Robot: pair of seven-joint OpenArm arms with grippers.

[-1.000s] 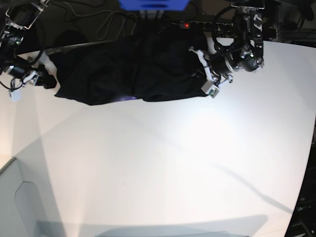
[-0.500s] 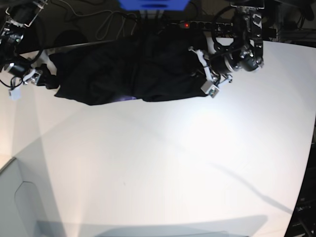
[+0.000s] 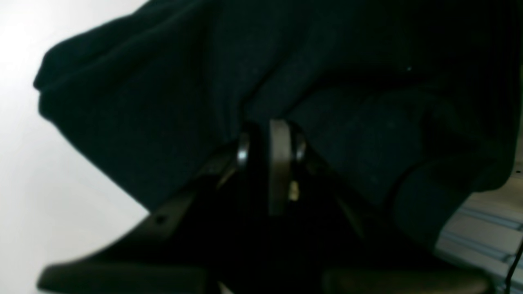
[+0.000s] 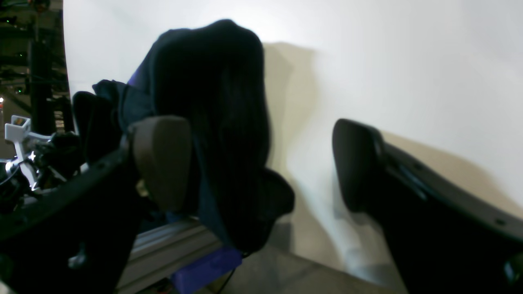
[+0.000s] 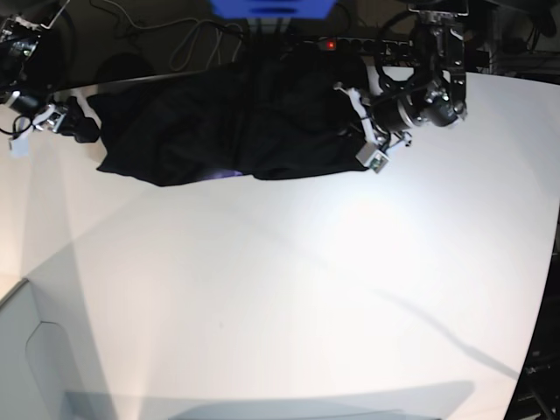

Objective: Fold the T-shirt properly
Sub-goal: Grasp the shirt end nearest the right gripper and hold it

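Note:
The black T-shirt [image 5: 227,118] lies bunched along the far edge of the white table [image 5: 289,289]. My left gripper [image 5: 352,131] is at the shirt's right end. In the left wrist view it [image 3: 267,136] is shut, with folds of the black cloth [image 3: 163,102] pinched between its fingers. My right gripper [image 5: 81,131] is at the shirt's left end. In the right wrist view it [image 4: 261,163] is open, with a hump of the shirt [image 4: 212,102] resting against one finger [image 4: 163,159]; the other finger [image 4: 355,163] stands apart over the bare table.
A power strip with a red light [image 5: 328,42], cables and a blue object [image 5: 271,7] lie behind the table's far edge. An aluminium rail [image 4: 171,245] and a purple-blue block [image 4: 204,269] sit below the shirt's end. The table's left edge meets a grey panel [image 5: 35,350].
My right arm has moved up and back toward the far left corner, at the shirt's left end. My left arm and the shirt's right end have not moved.

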